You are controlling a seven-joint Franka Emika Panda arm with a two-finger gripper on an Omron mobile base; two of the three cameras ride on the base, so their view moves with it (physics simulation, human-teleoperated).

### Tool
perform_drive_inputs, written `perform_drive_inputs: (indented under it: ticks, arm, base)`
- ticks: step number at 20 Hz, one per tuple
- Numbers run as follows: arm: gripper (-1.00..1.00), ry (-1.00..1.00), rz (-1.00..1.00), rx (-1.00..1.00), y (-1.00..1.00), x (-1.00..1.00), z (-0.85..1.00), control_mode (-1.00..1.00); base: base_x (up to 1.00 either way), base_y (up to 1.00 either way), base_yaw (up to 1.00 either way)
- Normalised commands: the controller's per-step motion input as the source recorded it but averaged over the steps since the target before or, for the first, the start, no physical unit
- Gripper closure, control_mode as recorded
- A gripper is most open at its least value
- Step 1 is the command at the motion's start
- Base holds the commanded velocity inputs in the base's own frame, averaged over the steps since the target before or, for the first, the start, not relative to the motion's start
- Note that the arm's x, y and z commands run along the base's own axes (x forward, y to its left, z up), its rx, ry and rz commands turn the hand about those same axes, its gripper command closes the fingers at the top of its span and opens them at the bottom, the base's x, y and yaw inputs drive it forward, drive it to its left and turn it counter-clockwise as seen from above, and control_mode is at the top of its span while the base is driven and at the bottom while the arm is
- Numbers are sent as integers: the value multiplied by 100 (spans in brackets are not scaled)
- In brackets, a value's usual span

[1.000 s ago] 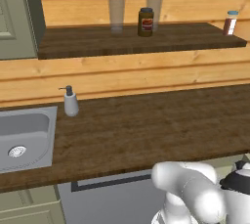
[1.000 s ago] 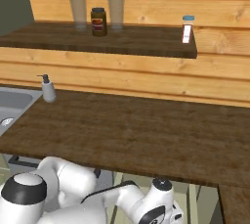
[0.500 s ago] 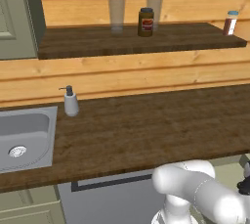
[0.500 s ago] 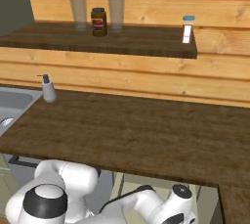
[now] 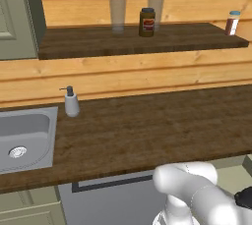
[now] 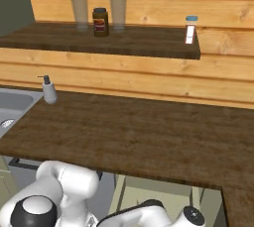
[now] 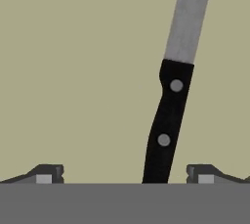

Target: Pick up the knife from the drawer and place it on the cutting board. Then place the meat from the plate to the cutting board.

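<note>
Gripper [image 7: 124,174] was spread wide and holding nothing, its two fingertips [image 7: 46,175] standing well apart at the bottom of the hand view. The knife [image 7: 173,81] lay flat on the pale drawer floor [image 7: 78,71] directly ahead of the gripper, black riveted handle nearest, its butt end between the fingertips but closer to the right-hand one in that view; the grey blade ran away from the gripper, leaning slightly right. No contact between fingers and knife was visible. Judgement on handling: the knife looked rigid, slim and light, so it should lift without flexing; lying flat against the drawer floor, it offers little height to pinch, and the smooth handle may slip or pivot if taken near one end. Best hold is probably across the handle between the two rivets, with the jaws closing on its narrow sides, clear of the blade. The gripper seemed to need a small shift toward the handle to centre it. Cutting board, plate and meat could not be located from these views.
</note>
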Motion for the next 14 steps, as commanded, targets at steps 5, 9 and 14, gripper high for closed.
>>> perform_drive_inputs:
  ticks: [5,9,14]
  arm:
    - [-100,0,-1,2,7,8,0,-100]
    - [-100,0,0,2,0,39,0,-100]
    - [-100,1,0,2,0,51,-10,-100]
  base:
    - [0,0,0]
    - [0,0,0]
    - [0,0,0]
